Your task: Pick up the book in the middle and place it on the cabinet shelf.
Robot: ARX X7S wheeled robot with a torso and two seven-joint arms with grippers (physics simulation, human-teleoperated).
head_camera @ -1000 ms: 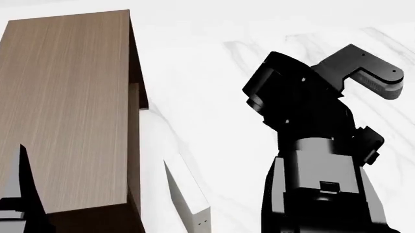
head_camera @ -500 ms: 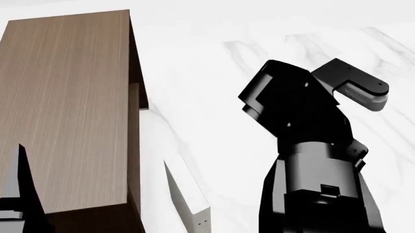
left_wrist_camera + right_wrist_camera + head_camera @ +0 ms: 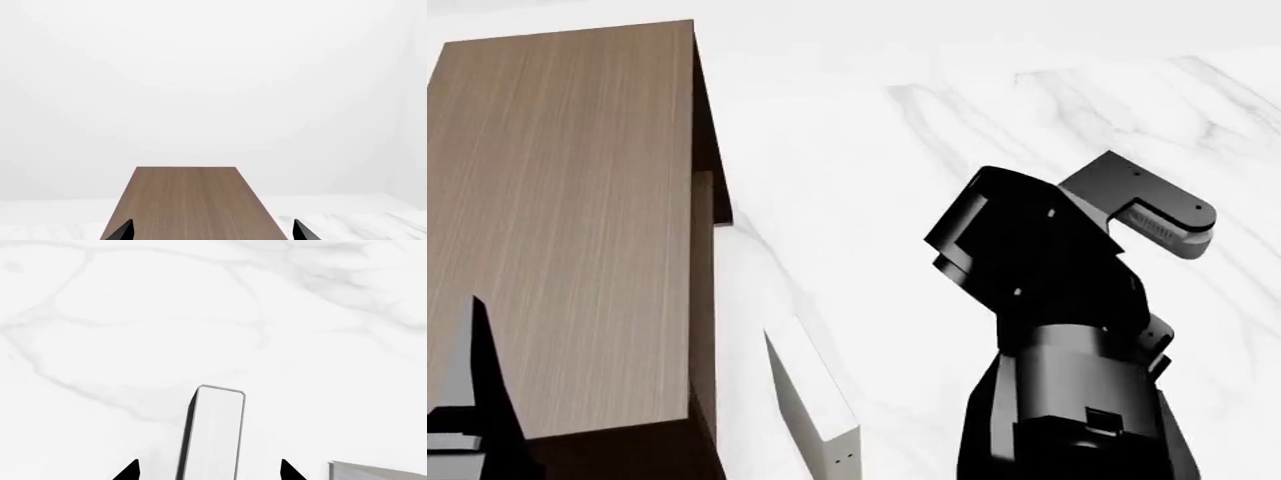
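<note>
In the right wrist view the book (image 3: 215,432) stands on edge on the marble floor, showing white page edges and a dark grey cover along one side. My right gripper (image 3: 208,472) is open, its two black fingertips on either side of the book and apart from it. In the head view the right arm (image 3: 1054,330) hides this book. The cabinet shelf (image 3: 561,220) stands at the left with its flat brown top; it also shows in the left wrist view (image 3: 187,200). My left gripper (image 3: 211,232) is open and empty over that top.
A white book with small dots (image 3: 814,400) stands on edge beside the cabinet's lower right side. The corner of another pale book (image 3: 377,471) shows beside the right gripper. White marble floor (image 3: 868,130) lies all around.
My right arm has lowered and drawn nearer in the head view. The left finger and the cabinet have hardly moved.
</note>
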